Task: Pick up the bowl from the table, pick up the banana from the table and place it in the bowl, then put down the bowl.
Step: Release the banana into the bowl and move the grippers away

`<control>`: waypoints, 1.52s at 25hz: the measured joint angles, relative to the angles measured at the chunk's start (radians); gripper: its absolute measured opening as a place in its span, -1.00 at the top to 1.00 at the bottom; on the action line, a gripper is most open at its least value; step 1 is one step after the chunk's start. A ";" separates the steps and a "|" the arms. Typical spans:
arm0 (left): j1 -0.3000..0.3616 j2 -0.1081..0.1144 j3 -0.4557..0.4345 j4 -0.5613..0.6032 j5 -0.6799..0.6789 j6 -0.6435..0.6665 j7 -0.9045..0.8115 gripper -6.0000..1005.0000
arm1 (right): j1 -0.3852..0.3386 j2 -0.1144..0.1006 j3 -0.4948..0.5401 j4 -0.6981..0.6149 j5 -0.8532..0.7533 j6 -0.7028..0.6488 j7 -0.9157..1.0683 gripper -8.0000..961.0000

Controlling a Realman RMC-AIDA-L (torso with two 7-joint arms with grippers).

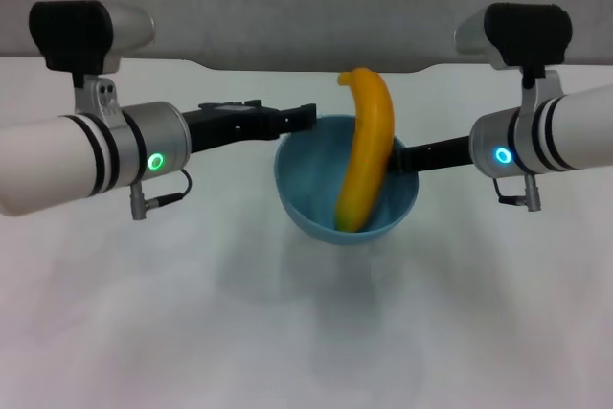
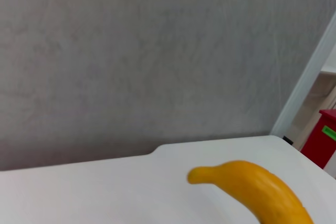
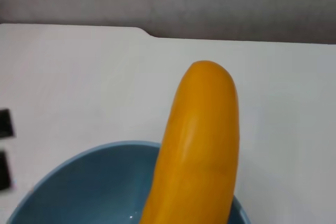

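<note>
The light-blue bowl (image 1: pixel 347 200) is the thing to look at: it hangs tilted above the white table (image 1: pixel 192 332), casting a soft shadow on the surface below it, with its open mouth tipped up and forward. The banana (image 1: pixel 364 150) stands in it, lower end down near the bottom of the bowl and upper end rising over the far rim and curling past it. To the bowl's left, the left gripper (image 1: pixel 305 118) reaches in level, its dark fingers ending right at the bowl's left rim; they are wide open, not pinched on the rim. To the bowl's right, the right gripper (image 1: pixel 410 153) comes in the same way, its dark fingers meeting the right rim just beside the banana, and they are nearly shut, pinched on that rim. Beyond the bowl, the table's far edge shows a shallow notch, with a grey wall (image 2: pixel 157 51) behind it.
</note>
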 joint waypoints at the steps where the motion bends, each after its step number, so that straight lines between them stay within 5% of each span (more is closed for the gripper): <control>1: 0.000 0.000 0.000 0.000 0.000 0.000 0.000 -0.72 | 0.000 0.000 0.000 0.000 0.000 0.000 0.000 0.93; 9: -0.002 0.005 -0.135 0.003 0.165 -0.001 0.035 -0.80 | -0.005 -0.003 0.082 -0.001 -0.083 0.032 -0.002 0.92; 18: -0.012 0.003 -0.200 0.006 0.331 0.003 -0.013 -0.79 | 0.153 -0.008 0.279 -0.118 -0.243 0.124 -0.012 0.92; 29: -0.038 0.004 -0.230 0.004 0.368 0.032 -0.011 -0.79 | 0.282 0.009 0.248 -0.295 -0.249 0.154 -0.057 0.92; 38: -0.032 0.008 -0.240 0.016 0.371 0.053 -0.001 -0.79 | 0.267 0.013 0.177 -0.339 -0.130 0.145 -0.118 0.92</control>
